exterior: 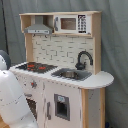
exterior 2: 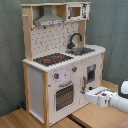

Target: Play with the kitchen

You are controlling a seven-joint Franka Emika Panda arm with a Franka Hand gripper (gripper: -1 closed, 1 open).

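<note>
The kitchen (exterior: 65, 52) (exterior 2: 55, 75) is a tall white and light-wood toy with a black-red stovetop (exterior 2: 52, 59), a black faucet (exterior 2: 75, 40) over a sink (exterior: 70, 75), a grey hood (exterior: 38, 27) and a windowed oven door (exterior 2: 64, 95). In the second exterior view my gripper (exterior 2: 84, 93) reaches in from the right, low, and sits close to the kitchen's front beside the oven door. In the first exterior view only my white arm (exterior: 12, 102) shows at the lower left, covering part of the kitchen's lower front.
A toy microwave (exterior: 70, 23) sits on the top shelf next to the hood. A cabinet door with a dark panel (exterior: 61, 106) is under the sink. A grey curtain (exterior 2: 112, 30) hangs behind. The kitchen stands on a wooden surface (exterior 2: 95, 119).
</note>
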